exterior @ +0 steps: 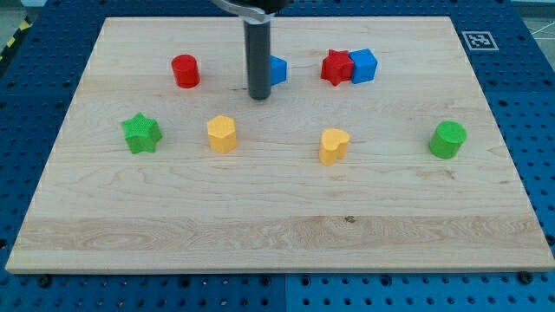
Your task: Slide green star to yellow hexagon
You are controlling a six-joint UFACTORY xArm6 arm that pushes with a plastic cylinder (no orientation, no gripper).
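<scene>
A pale wooden board (277, 225) with visible grain lies on a blue perforated metal table (35, 95); a black-and-white square marker (479, 40) sits on the table just off the board's top right corner. There are no containers here; every block rests directly on the wood.

Taking the yellow hexagon block (222, 133) as the landmark: the green star block (141, 133), ridged plastic like the rest, lies to its left in the view, apart from it, at about the same height. The red cylinder (185, 70) stands above and left of the hexagon. The straight dark rod comes down from the view's top, and my tip (258, 96) rests on the board above and slightly right of the hexagon, touching neither it nor the star. The rod has no jaws, so there is nothing to open or close. A blue block (278, 69), shape unclear, sits partly hidden behind the rod. Further right of the hexagon are a red star (336, 67) touching a blue cube (364, 65), a yellow heart (334, 146), and a green cylinder (447, 139)
</scene>
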